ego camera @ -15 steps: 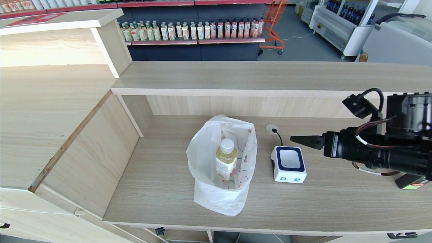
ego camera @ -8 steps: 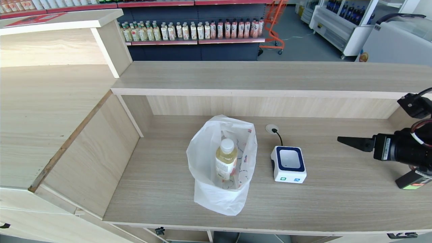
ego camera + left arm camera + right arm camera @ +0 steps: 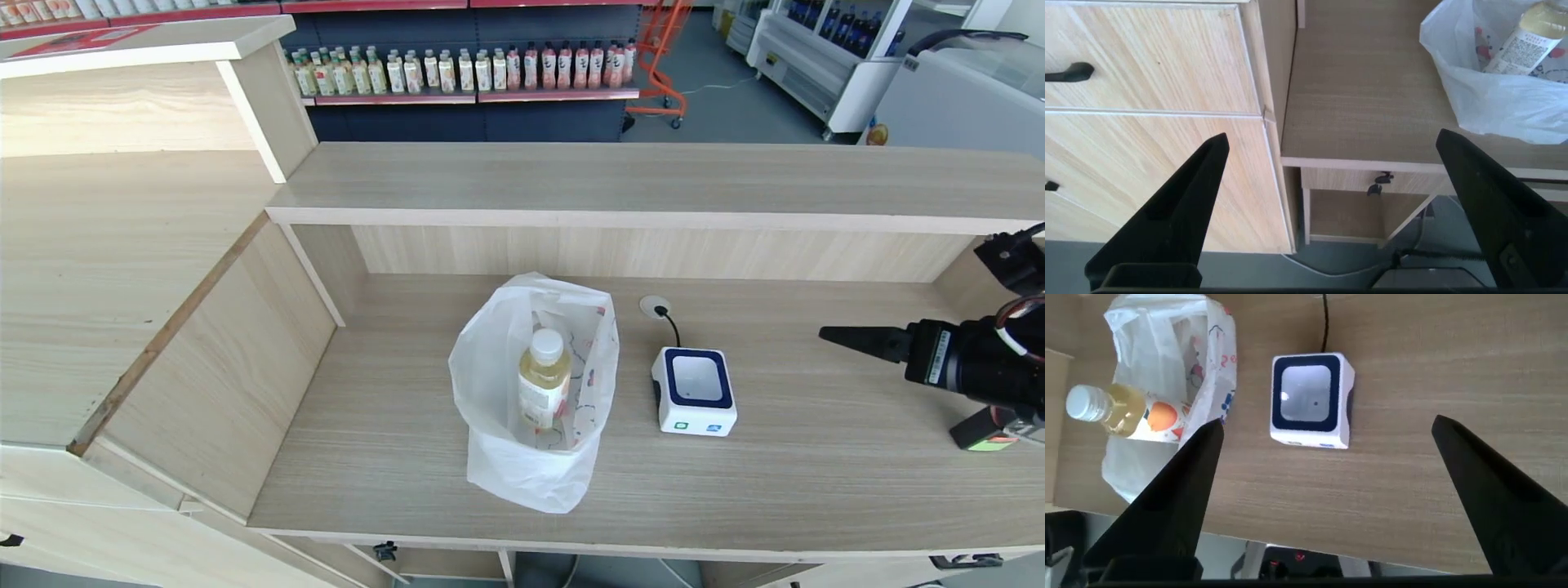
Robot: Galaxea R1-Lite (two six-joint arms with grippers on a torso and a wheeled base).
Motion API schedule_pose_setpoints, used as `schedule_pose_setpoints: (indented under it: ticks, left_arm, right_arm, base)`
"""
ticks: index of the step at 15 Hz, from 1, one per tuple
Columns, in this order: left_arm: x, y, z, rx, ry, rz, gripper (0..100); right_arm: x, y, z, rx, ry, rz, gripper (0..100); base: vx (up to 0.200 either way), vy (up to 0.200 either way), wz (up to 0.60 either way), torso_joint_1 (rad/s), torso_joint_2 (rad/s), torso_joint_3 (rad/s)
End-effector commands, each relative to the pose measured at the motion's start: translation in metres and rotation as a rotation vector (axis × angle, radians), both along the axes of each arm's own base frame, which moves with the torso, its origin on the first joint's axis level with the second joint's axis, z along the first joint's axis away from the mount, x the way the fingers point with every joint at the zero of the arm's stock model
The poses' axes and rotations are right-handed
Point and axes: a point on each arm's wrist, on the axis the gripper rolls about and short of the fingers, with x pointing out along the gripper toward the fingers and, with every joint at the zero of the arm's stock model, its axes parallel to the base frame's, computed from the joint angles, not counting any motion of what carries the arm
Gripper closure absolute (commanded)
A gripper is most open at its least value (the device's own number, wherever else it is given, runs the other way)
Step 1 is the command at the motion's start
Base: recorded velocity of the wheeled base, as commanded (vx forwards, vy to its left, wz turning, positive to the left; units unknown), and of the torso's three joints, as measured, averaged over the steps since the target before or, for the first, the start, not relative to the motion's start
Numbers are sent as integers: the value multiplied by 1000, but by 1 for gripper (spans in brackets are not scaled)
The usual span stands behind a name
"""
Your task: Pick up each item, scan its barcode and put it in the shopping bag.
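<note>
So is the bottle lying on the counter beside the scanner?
No, the bottle stands inside the shopping bag, which sits on the counter apart from the scanner.

Looks bright and even, lit seemingly from overhead. Casts only soft, short shadows beside the shopping bag [image 3: 490,384] and scanner [image 3: 694,384] on the counter [image 3: 816,490]. Shows pale glare on the scanner's window; bends straight lines near head-view edges.

The counter [image 3: 816,490] is matt, smooth, light wood-grain board. The shopping bag [image 3: 490,384] is thin, translucent, crinkled white plastic. The bottle [image 3: 543,380] is clear glossy plastic. The scanner [image 3: 694,390] has a glossy white plastic casing and a reflective window.
</note>
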Motion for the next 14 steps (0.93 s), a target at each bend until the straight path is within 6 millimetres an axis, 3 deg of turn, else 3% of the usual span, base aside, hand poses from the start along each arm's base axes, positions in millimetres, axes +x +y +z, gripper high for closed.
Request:
schedule_pose_setpoints:
  ticks: [1, 5, 8, 14]
  left_arm:
    - [0, 0, 0, -1, -1, 0, 0]
    - [0, 0, 0, 4, -2, 0, 0]
    - [0, 0, 0, 2, -2, 0, 0]
    - [0, 0, 0, 7, 5, -3, 0]
  right_arm:
    - [4, 0, -3, 76, 32, -33, 0]
    - [6, 0, -5, 91, 49, -50, 0]
    - [8, -1, -6, 91, 52, -55, 0]
    - [15, -3, -7, 78, 57, -96, 0]
  base:
    - [-200, -200, 0, 2, 7, 2]
    - [-200, -200, 0, -6, 2, 2]
    - [0, 0, 0, 0, 0, 0]
    - [200, -200, 0, 2, 2, 5]
